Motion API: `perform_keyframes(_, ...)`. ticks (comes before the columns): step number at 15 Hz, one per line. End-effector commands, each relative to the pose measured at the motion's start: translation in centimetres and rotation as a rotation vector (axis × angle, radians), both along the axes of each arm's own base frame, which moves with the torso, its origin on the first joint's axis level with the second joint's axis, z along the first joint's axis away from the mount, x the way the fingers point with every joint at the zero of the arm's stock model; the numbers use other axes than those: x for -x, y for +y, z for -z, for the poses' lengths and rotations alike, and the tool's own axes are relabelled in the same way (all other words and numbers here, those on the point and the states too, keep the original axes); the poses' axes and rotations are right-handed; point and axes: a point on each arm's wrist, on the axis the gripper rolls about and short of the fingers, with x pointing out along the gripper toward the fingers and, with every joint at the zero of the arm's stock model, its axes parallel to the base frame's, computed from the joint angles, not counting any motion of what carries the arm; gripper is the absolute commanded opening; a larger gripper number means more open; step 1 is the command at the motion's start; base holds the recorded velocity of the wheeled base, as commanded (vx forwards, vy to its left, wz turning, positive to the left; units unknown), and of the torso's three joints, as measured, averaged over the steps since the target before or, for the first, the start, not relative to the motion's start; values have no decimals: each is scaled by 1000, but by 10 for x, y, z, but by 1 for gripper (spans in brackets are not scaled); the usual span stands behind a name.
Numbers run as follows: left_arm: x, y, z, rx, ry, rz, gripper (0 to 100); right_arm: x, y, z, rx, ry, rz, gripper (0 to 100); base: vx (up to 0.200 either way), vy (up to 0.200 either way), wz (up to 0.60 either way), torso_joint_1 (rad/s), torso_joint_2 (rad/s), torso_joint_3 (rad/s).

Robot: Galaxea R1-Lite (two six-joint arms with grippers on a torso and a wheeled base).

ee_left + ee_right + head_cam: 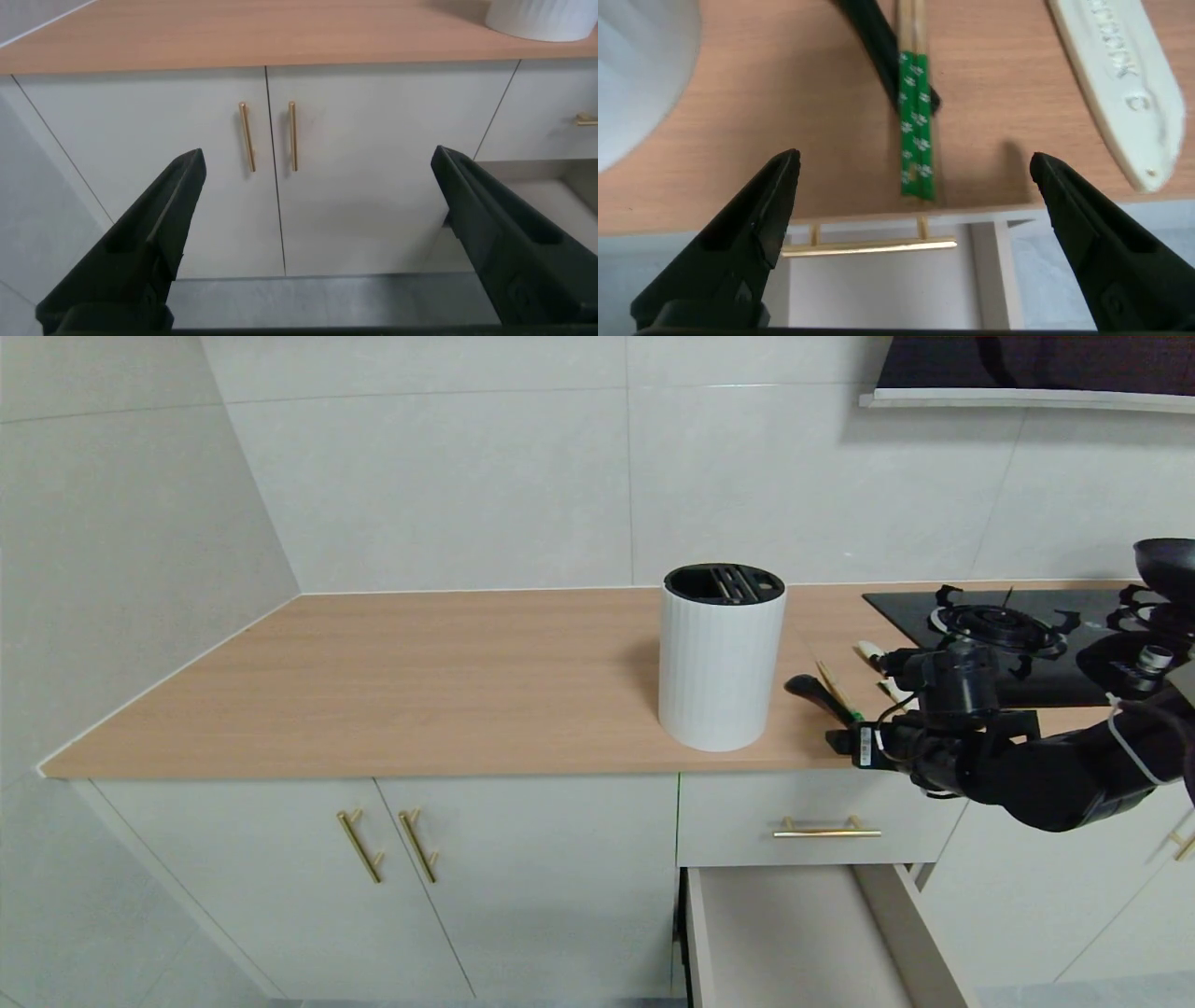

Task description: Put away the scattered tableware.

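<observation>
A white ribbed holder point(721, 658) with a black slotted top stands on the wooden counter point(420, 681). To its right lie a pair of chopsticks with green ends point(914, 121), a black-handled utensil point(878, 47) crossing under them, and a white-handled utensil point(1120, 84). My right gripper point(915, 247) is open at the counter's front edge, just short of the chopsticks' green ends point(851, 714). My left gripper point(318, 252) is open, low in front of the cabinet doors point(271, 159), with nothing between its fingers.
A gas hob point(1008, 625) with black pan supports sits at the counter's right end. Below the counter, a drawer point(794, 933) stands pulled open, with a closed drawer and gold handle point(826, 829) above it. Tiled walls close off the back and left.
</observation>
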Motion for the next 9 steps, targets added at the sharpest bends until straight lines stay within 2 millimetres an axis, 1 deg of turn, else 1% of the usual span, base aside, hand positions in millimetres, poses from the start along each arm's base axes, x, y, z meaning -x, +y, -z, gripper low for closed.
perform_keyframes(1,0,0,0,0,0,0,100,-1,2,2,-2,0,-3,100,0,0,0,0,0,0)
perform_keyframes(4,0,0,0,0,2,0,100,-3,4,3,-5,-23,-6,100,0,0,0,0,0,0)
perform_keyframes(5,0,0,0,0,0,0,100,-4,5,5,-3,-20,-7,0,0,0,0,0,0,0)
perform_keyframes(9,0,0,0,0,0,0,100,-4,4,5,-3,-20,-5,0,0,0,0,0,0,0)
